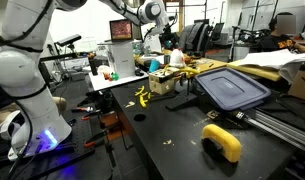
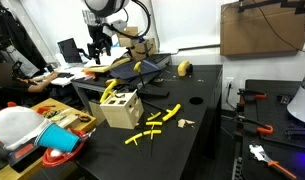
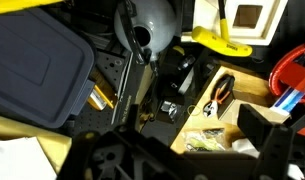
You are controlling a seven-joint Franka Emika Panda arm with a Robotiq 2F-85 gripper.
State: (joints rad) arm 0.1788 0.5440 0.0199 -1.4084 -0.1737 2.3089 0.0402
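My gripper (image 1: pixel 158 17) hangs high above the far end of the black table (image 1: pixel 162 140), and it shows in both exterior views (image 2: pixel 100 44). It looks open and holds nothing. In the wrist view its dark fingers frame the bottom edge (image 3: pixel 182 152). Far below them lie a wooden surface with orange-handled pliers (image 3: pixel 220 93) and a clear bag (image 3: pixel 204 143). A grey-blue bin lid (image 3: pixel 37 70) lies to the left. Nothing touches the gripper.
A wooden box holding yellow tools (image 2: pixel 120 106) stands on the table, with loose yellow pieces (image 2: pixel 157 125) beside it. The bin lid (image 1: pixel 232 88) and a yellow curved object (image 1: pixel 223 141) lie nearer. A cardboard box (image 2: pixel 258 28) stands behind. A blue cup (image 2: pixel 60 158) sits at the side.
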